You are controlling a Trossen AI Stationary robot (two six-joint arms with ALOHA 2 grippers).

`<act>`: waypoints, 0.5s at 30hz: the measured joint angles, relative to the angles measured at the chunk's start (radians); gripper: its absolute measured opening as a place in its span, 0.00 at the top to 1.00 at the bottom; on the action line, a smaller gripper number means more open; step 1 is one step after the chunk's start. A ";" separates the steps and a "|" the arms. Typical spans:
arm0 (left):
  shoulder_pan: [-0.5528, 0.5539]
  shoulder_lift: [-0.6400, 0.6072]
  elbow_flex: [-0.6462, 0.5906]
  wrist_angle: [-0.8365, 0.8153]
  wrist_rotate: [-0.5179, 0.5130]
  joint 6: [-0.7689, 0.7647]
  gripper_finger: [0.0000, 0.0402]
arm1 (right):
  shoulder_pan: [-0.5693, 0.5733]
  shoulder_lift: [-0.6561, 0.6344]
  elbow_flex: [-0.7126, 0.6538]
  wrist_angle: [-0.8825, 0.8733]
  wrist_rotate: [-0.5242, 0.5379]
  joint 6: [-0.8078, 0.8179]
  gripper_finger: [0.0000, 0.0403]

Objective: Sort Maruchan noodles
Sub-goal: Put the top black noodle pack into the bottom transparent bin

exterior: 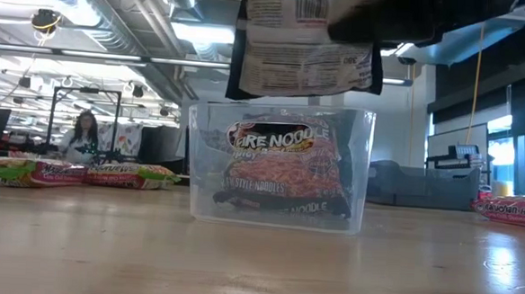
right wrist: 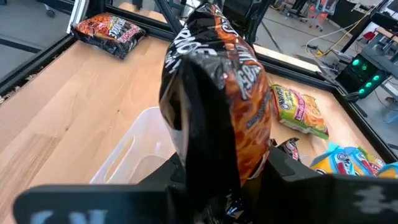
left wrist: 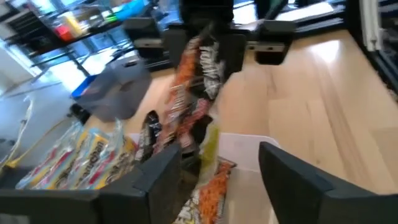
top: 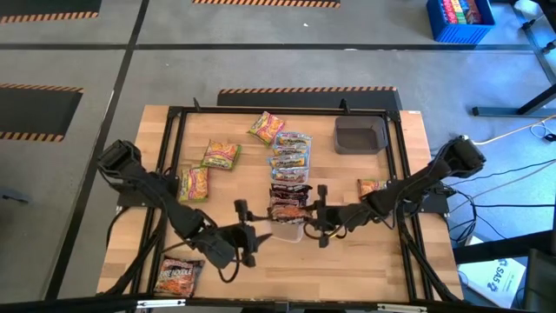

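Observation:
My right gripper [top: 314,223] is shut on a dark maroon noodle packet [exterior: 304,41], which it holds over a clear plastic tub [exterior: 279,166] at the table's front middle. A second maroon packet [exterior: 275,170] stands inside the tub. My left gripper [top: 252,236] is open and empty just left of the tub, and its fingers [left wrist: 155,180] face the held packet [left wrist: 196,81]. More maroon packets [top: 289,202] stand in the back part of the tub, and blue-orange ones [top: 291,152] lie beyond those. Yellow-green-red packets [top: 221,155] lie at the far left. My right gripper pinches the maroon packet between its two fingers by the end nearest it [right wrist: 217,180]. The fingers come level from the table's right side. The packet is lifted clear, and its lower edge [exterior: 292,90] hangs just above the tub's rim.
A dark grey square tray [top: 360,135] stands at the far right. One packet [top: 372,187] lies under my right arm, and a maroon one [top: 178,276] lies at the front left. A black frame [top: 174,117] runs round the table. A person [exterior: 85,133] sits far behind.

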 joint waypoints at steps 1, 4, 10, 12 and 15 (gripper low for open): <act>0.006 0.000 0.000 0.007 0.012 0.016 0.46 | 0.000 0.005 0.000 0.011 -0.006 0.000 0.79; 0.028 0.000 0.000 0.028 0.041 0.022 0.40 | 0.000 0.018 0.000 0.042 -0.028 -0.005 0.79; 0.092 0.043 0.000 0.033 0.056 0.021 0.35 | 0.000 0.021 0.000 0.066 -0.051 -0.015 0.79; 0.105 0.057 0.000 0.033 0.056 0.020 0.36 | 0.000 0.021 0.000 0.077 -0.052 -0.015 0.79; 0.108 0.063 0.000 0.030 0.068 0.020 0.36 | 0.000 0.021 0.000 0.077 -0.060 -0.015 0.79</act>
